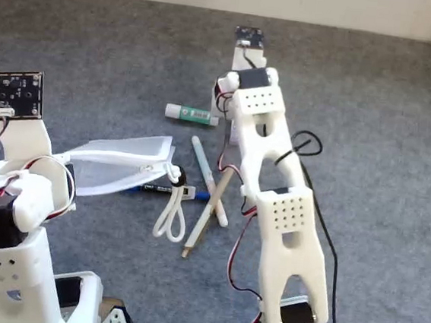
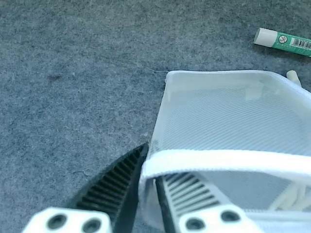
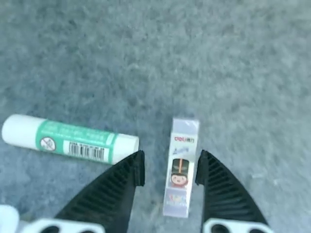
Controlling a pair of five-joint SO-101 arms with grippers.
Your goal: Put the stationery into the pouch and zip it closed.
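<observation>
White mesh pouch (image 1: 120, 160) left of centre in high view, mouth open; left gripper (image 2: 149, 167) pinching its rim. Right gripper (image 3: 171, 160) spread, fingers either side of small eraser (image 3: 182, 141), just beside green glue stick (image 3: 68, 141). Pens (image 1: 203, 172), pencil (image 1: 209, 214), white cord (image 1: 170, 217) mid-frame, right of pouch

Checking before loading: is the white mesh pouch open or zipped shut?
Open: the white mesh pouch gapes, one rim pinched by the left gripper, its inside visible.

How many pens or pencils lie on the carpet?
3: a pale pen, a tan pencil crossing it, a blue marker partly beneath the pouch. Others may be hidden.
</observation>
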